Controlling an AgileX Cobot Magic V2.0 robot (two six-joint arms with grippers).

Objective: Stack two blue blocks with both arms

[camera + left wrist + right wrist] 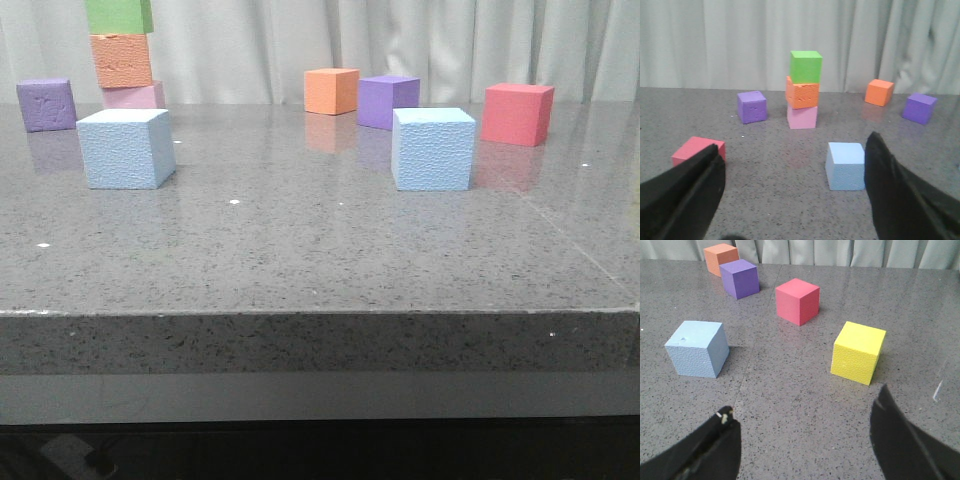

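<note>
Looking forward over the grey speckled surface (320, 250), we see two pale blue blocks sitting well apart, each flat on the stone and neither touched by anything. We find the left blue block (126, 148) just in front of a leaning tower made of a pink cube (135, 96), an orange cube (122, 60) and a green cube (119, 15), with a purple cube (46, 104) off to its left. We find the right blue block (432, 148) near the middle right, in front of a second purple cube (387, 101), with another orange cube (331, 91) behind and a red cube (518, 113) to its right.

From the left wrist, we see our left gripper (795, 195) spread wide and holding nothing, a blue block lying ahead between its fingers. From the right wrist, our right gripper (802, 442) is likewise spread and unloaded above bare stone, with a yellow cube (858, 352) ahead of it.
</note>
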